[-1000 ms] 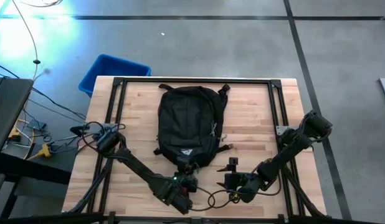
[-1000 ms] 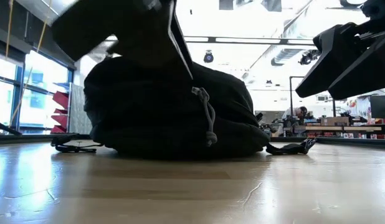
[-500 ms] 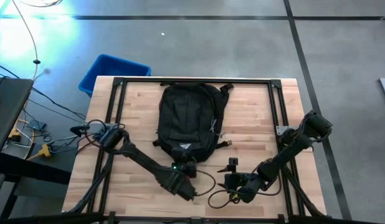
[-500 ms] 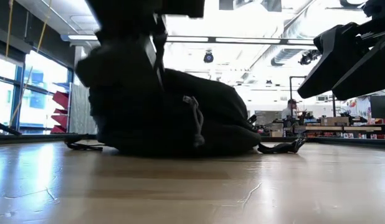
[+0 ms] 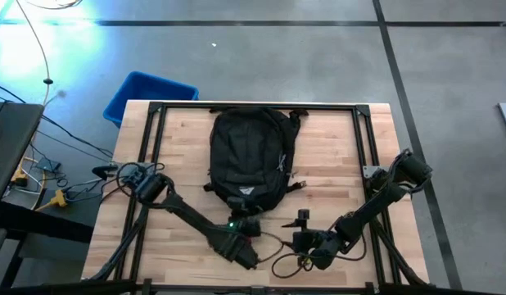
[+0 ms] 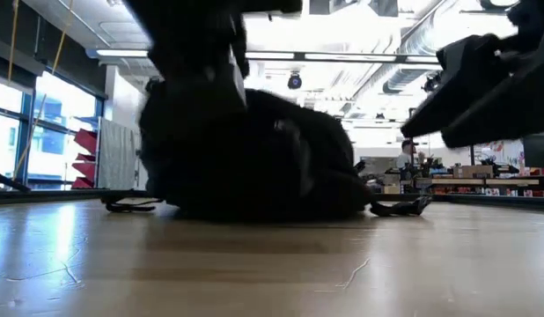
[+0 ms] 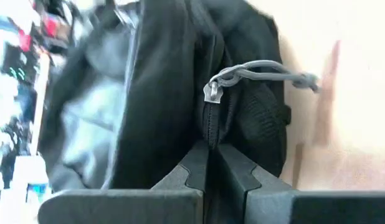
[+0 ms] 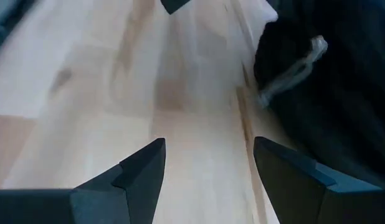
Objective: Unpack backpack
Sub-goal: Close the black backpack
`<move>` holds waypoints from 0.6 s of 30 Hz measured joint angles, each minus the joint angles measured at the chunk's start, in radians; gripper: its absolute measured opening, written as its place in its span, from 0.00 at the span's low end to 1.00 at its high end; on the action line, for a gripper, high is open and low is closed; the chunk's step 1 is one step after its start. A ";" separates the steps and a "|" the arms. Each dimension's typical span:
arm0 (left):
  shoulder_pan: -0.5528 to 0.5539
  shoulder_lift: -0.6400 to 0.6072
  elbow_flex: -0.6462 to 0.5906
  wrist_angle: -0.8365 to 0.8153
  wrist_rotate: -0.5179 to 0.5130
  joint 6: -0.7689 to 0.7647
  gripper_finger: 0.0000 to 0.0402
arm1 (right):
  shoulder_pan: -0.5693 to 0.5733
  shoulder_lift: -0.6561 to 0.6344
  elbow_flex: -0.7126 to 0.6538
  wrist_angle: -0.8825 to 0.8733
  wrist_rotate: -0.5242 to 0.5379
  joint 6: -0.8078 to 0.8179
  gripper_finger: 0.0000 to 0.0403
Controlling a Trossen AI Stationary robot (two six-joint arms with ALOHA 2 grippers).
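Left arm: reaches from its base at the table's left side diagonally toward the near centre. Left gripper (image 5: 250,223) points toward the far side, its fingers (image 7: 233,174) pressed together with no gap between them. Right arm: runs from its base at the table's right side diagonally toward the near centre, elbow raised. Right gripper (image 5: 302,220) hangs just right of the left one, its fingers (image 8: 142,168) held well apart with nothing between them.
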 joint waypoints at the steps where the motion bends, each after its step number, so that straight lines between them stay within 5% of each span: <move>1: -0.014 0.000 0.008 -0.002 -0.013 0.008 0.00 | 0.000 0.006 0.000 0.041 0.000 -0.015 0.57; 9: -0.063 0.000 0.055 -0.005 -0.114 -0.016 0.00 | -0.062 0.021 0.000 0.149 0.150 0.038 0.57; 18: -0.057 -0.002 0.070 0.024 -0.153 -0.006 0.00 | -0.134 0.032 0.000 0.333 0.087 -0.028 0.55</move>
